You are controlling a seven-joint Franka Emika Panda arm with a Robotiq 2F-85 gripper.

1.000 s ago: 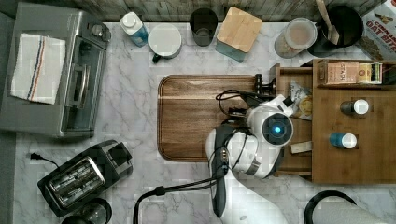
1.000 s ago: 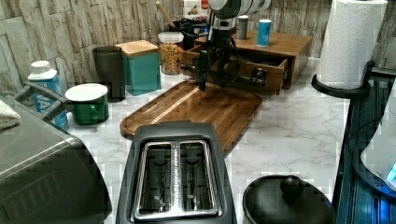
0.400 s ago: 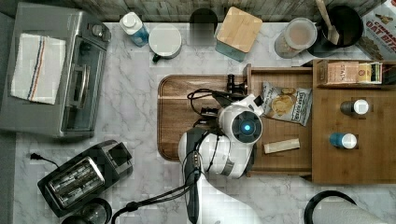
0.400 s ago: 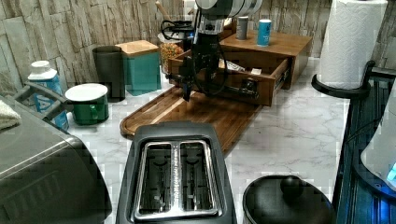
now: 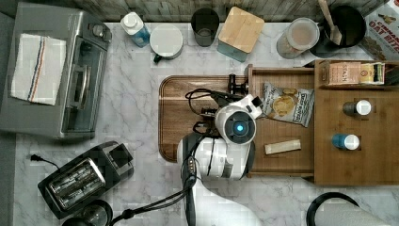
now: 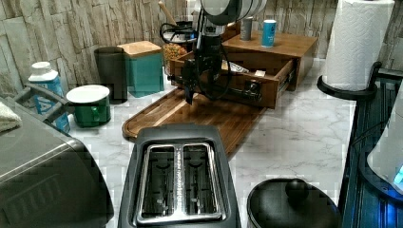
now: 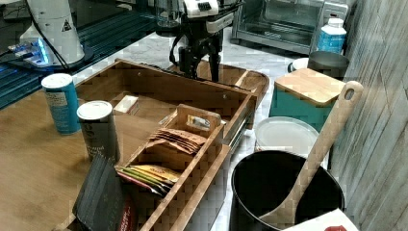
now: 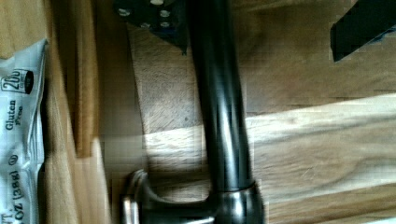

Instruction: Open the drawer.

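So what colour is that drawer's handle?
Black; the handle on the brown drawer shows best in the wrist view.

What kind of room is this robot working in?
It looks like a kitchen counter. There's a toaster, a toaster oven, a paper towel roll and a wooden drawer holding snacks.

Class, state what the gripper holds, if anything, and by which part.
Nothing is clamped. The gripper is open and straddles the black bar handle of the drawer, near one post.
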